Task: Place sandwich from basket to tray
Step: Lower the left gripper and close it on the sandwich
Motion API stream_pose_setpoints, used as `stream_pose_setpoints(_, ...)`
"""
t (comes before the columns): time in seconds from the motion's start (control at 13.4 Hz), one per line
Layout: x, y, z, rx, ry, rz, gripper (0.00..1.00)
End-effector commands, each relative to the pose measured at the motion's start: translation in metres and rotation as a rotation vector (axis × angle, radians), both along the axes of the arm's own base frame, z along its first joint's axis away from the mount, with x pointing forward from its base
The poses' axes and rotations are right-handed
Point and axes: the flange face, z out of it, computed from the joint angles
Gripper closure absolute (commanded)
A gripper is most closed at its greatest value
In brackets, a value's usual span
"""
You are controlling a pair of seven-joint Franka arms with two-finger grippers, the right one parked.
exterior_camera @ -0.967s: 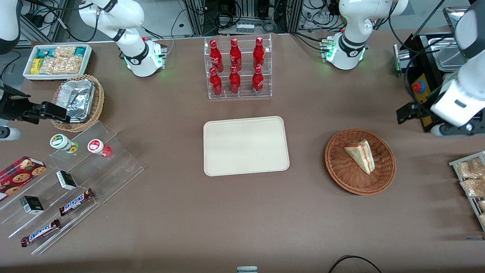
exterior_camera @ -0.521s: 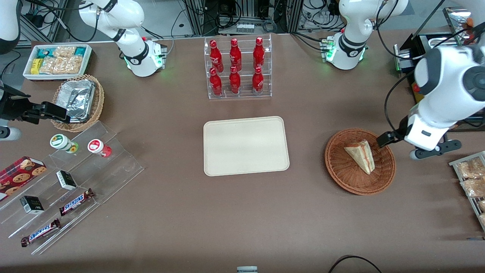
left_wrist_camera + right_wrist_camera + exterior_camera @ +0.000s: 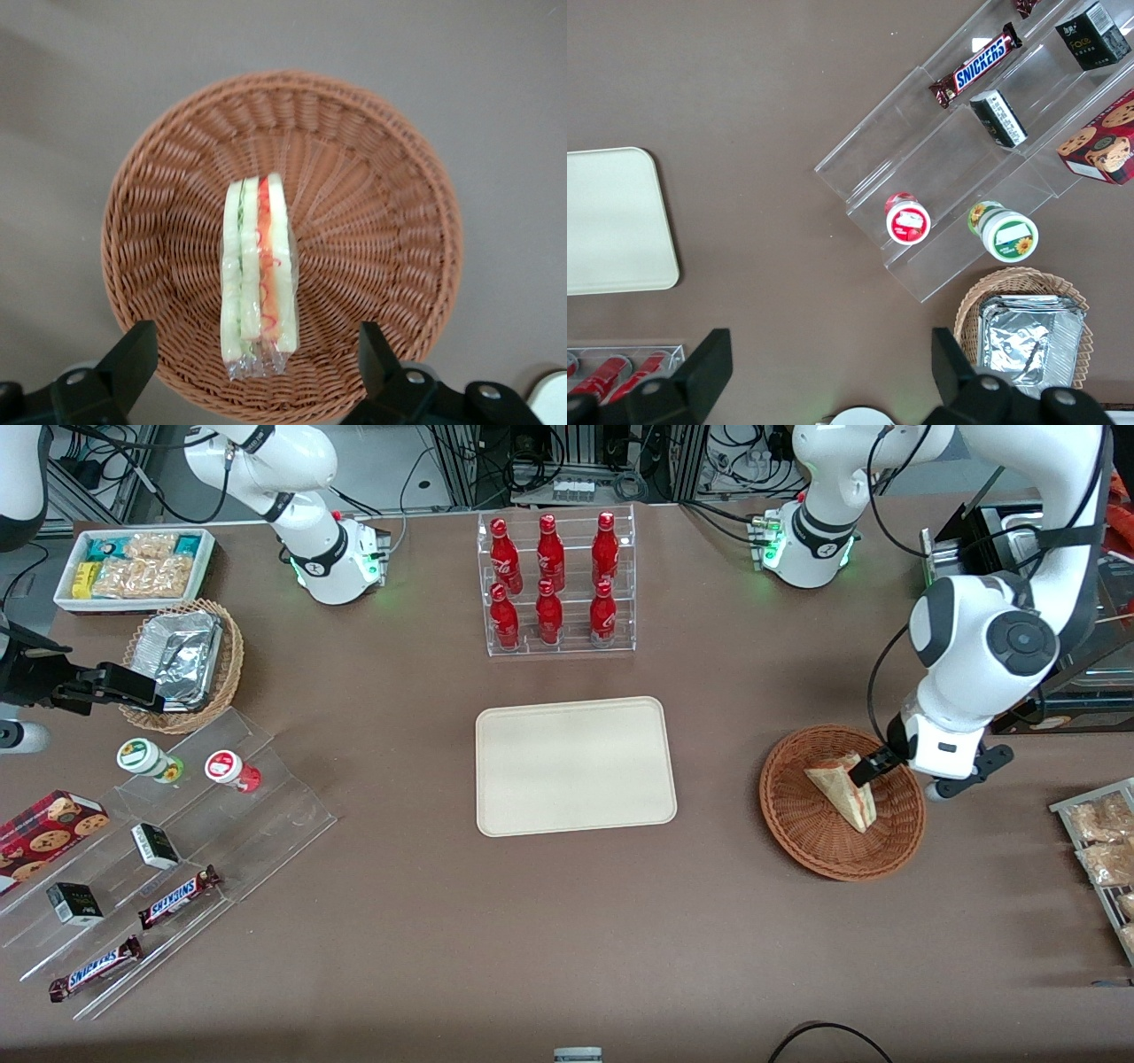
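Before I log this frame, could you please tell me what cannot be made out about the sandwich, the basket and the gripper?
- Front view: the gripper hovers over the sandwich; its body covers part of the sandwich and basket, so its height above them cannot be judged.
- Left wrist view: the open fingers are cut off by the frame edge.
- Left wrist view: the sandwich's underside is hidden against the basket, so how it rests cannot be told.
- The tray shows fully.
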Motion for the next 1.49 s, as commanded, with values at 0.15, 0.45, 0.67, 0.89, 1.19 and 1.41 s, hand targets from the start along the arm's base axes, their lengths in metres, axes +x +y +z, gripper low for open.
stream_pose_setpoints(0.15,-0.002,-0.009,-0.032,-0.001,0.039,0.01,0.0)
stream_pose_setpoints(0.45,-0.001,-0.011,-0.059,-0.003,0.056,0.009,0.0)
stream_pose_setpoints(0.67,-0.003,-0.012,-0.077,-0.006,0.058,0.011,0.0)
stream_pose_setpoints(0.89,-0.006,-0.011,-0.096,-0.008,0.06,0.011,0.0)
stream_pose_setpoints(1.19,-0.009,-0.011,-0.109,-0.006,0.075,0.005,0.65)
stream_pose_setpoints(1.41,-0.005,-0.01,-0.101,-0.004,0.064,-0.002,0.95)
